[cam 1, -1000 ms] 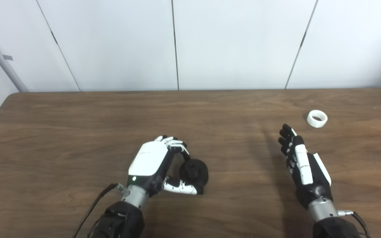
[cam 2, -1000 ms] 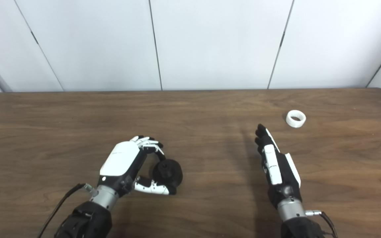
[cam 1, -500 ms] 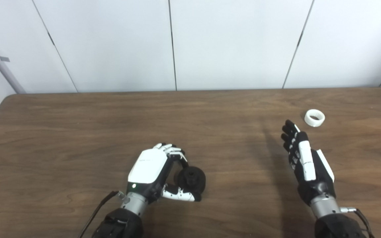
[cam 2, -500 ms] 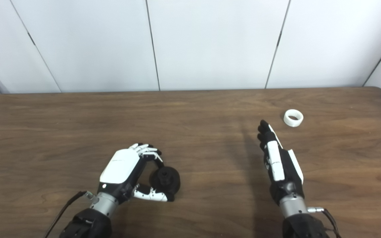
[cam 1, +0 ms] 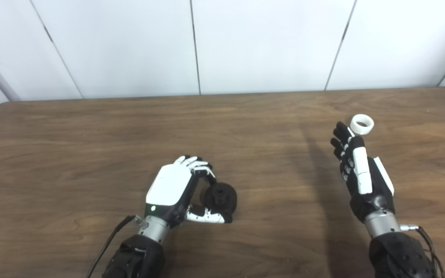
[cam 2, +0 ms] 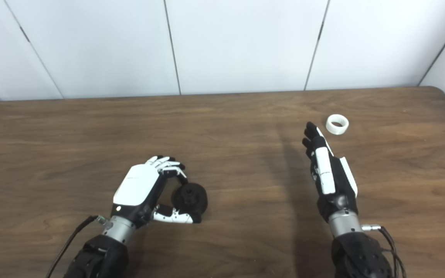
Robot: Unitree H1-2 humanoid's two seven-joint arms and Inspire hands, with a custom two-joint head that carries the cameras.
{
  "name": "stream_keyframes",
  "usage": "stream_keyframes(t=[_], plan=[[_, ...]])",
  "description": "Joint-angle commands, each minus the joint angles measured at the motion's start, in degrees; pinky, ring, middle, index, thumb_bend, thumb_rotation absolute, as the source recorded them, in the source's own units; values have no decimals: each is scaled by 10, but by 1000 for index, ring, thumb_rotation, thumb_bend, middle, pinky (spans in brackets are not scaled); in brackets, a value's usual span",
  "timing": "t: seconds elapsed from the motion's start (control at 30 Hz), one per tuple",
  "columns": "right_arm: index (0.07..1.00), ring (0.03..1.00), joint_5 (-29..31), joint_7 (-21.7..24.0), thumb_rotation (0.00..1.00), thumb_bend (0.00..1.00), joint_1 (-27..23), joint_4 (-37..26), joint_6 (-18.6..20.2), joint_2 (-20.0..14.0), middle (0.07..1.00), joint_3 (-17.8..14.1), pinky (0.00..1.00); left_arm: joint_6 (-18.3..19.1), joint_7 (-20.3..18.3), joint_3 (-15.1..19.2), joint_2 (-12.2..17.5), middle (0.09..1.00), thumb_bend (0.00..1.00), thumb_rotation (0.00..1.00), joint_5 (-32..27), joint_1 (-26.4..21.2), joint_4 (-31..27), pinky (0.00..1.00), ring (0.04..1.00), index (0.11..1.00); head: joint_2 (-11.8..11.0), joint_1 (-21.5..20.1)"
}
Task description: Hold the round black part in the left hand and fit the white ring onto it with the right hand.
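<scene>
The round black part (cam 1: 220, 196) rests on the brown table (cam 1: 91, 154) near the front, left of middle. My left hand (cam 1: 176, 187) is curled round it, fingers over its top and thumb below, shut on it. The white ring (cam 1: 362, 124) lies flat on the table at the right. My right hand (cam 1: 355, 172) hovers open with straight fingers, its fingertips just left of and in front of the ring, not touching it.
A white panelled wall (cam 1: 195, 46) stands right behind the table's far edge. The table's right rounded corner (cam 2: 444, 94) lies a little beyond the ring. A black cable (cam 1: 106, 247) trails from my left wrist.
My right hand has advanced towards the white ring, so its fingertips are now beside it. The camera has tilted and swung a little. My left hand still holds the black part in place.
</scene>
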Motion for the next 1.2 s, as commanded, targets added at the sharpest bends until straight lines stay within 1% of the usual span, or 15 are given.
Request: stream_keyframes(t=[0.0,0.07,0.13,0.2,0.27,0.33,0.37,0.47,0.53,0.57,0.6,0.73,0.93,1.0,1.17], plan=[[960,964,-6,-2,996,569,-20,-26,-16,-11,968,-6,1000,-7,8,1,2,776,523,53,8,-12,2,929,872,485,0,-3],[958,956,-13,-4,980,554,-22,-27,-16,-16,959,-7,1000,-8,9,2,3,776,523,53,7,-12,5,930,872,485,-2,-8],[947,942,-28,-7,928,532,-24,-27,-22,-24,940,-6,987,-9,10,3,3,776,523,53,7,-12,8,931,872,485,-4,-17],[936,932,-69,-17,859,531,-28,-28,-26,-35,938,0,955,-12,12,4,4,777,523,52,4,-12,12,932,873,485,-8,-29],[913,907,-126,-29,797,562,-32,-26,-30,-48,932,11,874,-15,14,6,6,777,523,52,1,-12,17,932,874,485,-12,-41],[898,913,-164,-37,742,588,-36,-20,-41,-56,929,18,873,-19,16,7,9,777,523,52,-2,-12,21,928,874,485,-18,-58],[894,907,-171,-39,710,596,-40,-16,-47,-60,924,18,865,-18,14,8,10,778,523,52,-2,-13,20,925,873,485,-18,-58],[889,856,-191,-40,564,602,-52,-8,-51,-70,916,17,764,-21,14,10,15,773,523,52,-4,-14,23,914,867,485,-24,-74],[887,835,-213,-41,523,619,-63,-2,-54,-81,913,17,729,-23,14,13,17,771,523,52,-9,-14,25,913,865,485,-30,-89],[888,834,-221,-40,509,627,-68,2,-55,-88,913,16,729,-24,12,15,18,771,523,52,-10,-14,26,916,866,485,-31,-91],[890,860,-231,-39,500,644,-75,6,-53,-95,916,15,779,-25,12,16,19,772,523,52,-11,-15,27,921,867,485,-34,-99],[890,853,-274,-33,493,686,-99,14,-30,-122,878,13,780,-28,9,20,22,769,523,51,-11,-17,30,916,862,485,-41,-114],[882,944,-330,-15,454,676,-135,36,-5,-167,935,15,919,-29,4,24,23,767,522,50,-15,-15,32,918,863,485,-47,-127],[877,957,-343,-10,447,682,-145,44,4,-176,941,17,938,-29,5,24,23,766,523,50,-14,-15,34,915,863,485,-48,-129],[856,988,-360,6,362,721,-177,88,19,-201,961,20,991,-33,8,24,24,764,523,50,-18,-16,35,909,860,485,-50,-135]])
